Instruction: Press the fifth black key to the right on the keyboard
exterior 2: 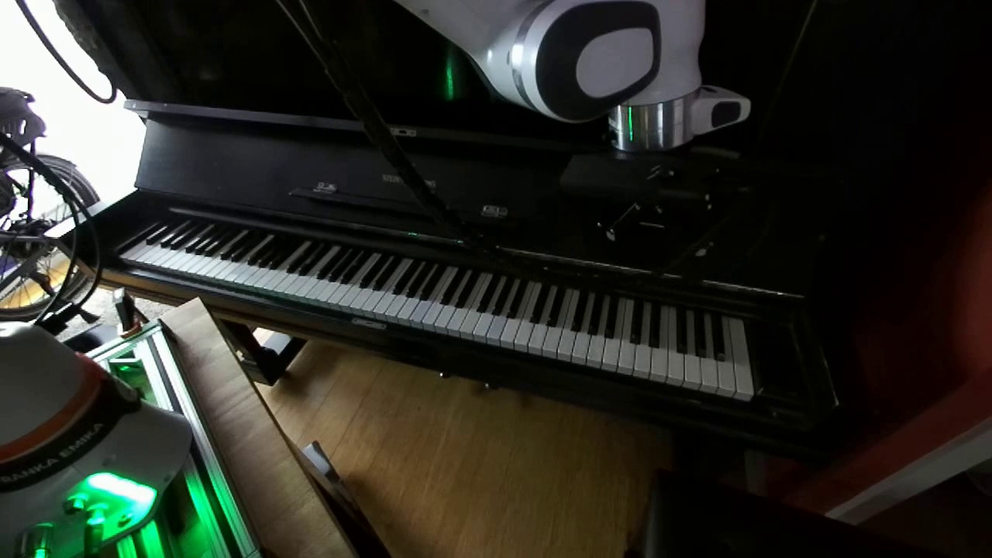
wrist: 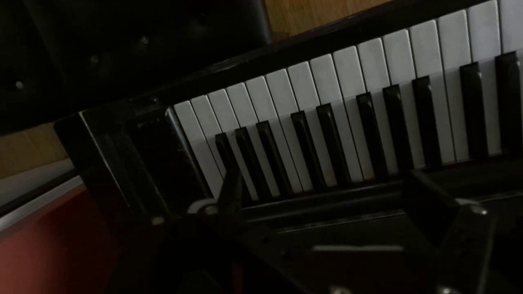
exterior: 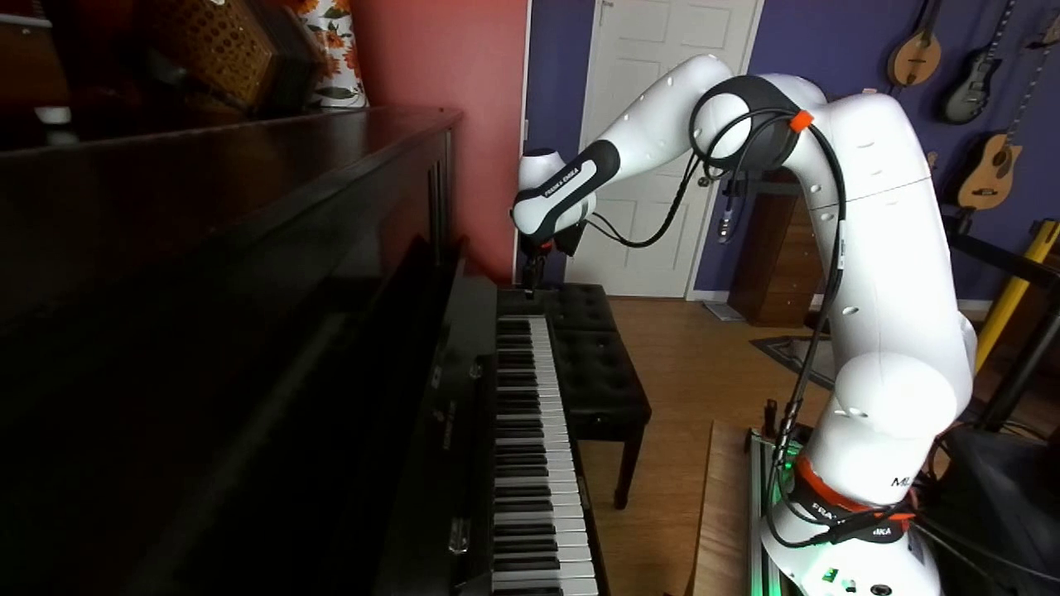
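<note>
1. The keyboard (exterior 2: pixel 465 318) stretches along the dark upright piano (exterior 2: pixel 263 167).
2. Its black keys (wrist: pixel 372 134) look hard and smooth, likely slippery to a slanting touch; each should sink lightly and spring back.
3. Nothing needs grasping: push straight down near the fifth one's front end.
4. The gripper (wrist: pixel 325 172) hangs above the keyboard's right end, fingers (wrist: pixel 429 204) spread wide, holding nothing.
5. The padded bench (exterior: pixel 592 356) stands in front of the keyboard.
</note>
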Controlling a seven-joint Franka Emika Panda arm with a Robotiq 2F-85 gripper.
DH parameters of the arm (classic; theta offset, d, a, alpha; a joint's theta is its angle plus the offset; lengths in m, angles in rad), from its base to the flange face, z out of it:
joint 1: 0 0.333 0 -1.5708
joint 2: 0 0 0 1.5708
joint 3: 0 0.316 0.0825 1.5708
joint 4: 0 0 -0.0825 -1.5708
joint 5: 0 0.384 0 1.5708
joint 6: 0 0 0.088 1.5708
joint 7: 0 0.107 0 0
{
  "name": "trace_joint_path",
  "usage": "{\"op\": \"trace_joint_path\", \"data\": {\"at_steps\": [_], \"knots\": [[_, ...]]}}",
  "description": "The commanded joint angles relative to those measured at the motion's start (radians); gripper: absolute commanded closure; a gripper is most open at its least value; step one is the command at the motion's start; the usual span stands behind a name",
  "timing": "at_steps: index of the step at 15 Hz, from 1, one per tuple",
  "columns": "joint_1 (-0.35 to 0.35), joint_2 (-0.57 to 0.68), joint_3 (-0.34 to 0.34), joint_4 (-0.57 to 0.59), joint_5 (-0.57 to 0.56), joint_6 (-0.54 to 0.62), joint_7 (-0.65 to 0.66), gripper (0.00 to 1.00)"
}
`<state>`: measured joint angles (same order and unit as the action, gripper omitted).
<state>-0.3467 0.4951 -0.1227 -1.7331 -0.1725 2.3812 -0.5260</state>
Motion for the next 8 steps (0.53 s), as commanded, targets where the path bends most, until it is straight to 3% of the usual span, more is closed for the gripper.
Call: {"op": "trace_joint_path", "data": {"at_steps": [1,4,5,8], "knots": [[0.028,-0.105,-0.03,-0.099,-0.039,-0.01,0.047,0.0],[0.039,-0.147,-0.043,-0.131,-0.062,0.002,0.062,0.0],[0.023,-0.097,-0.029,-0.067,-0.029,-0.004,0.03,0.0],[0.029,-0.125,-0.034,-0.092,-0.035,-0.004,0.033,0.0]]}}
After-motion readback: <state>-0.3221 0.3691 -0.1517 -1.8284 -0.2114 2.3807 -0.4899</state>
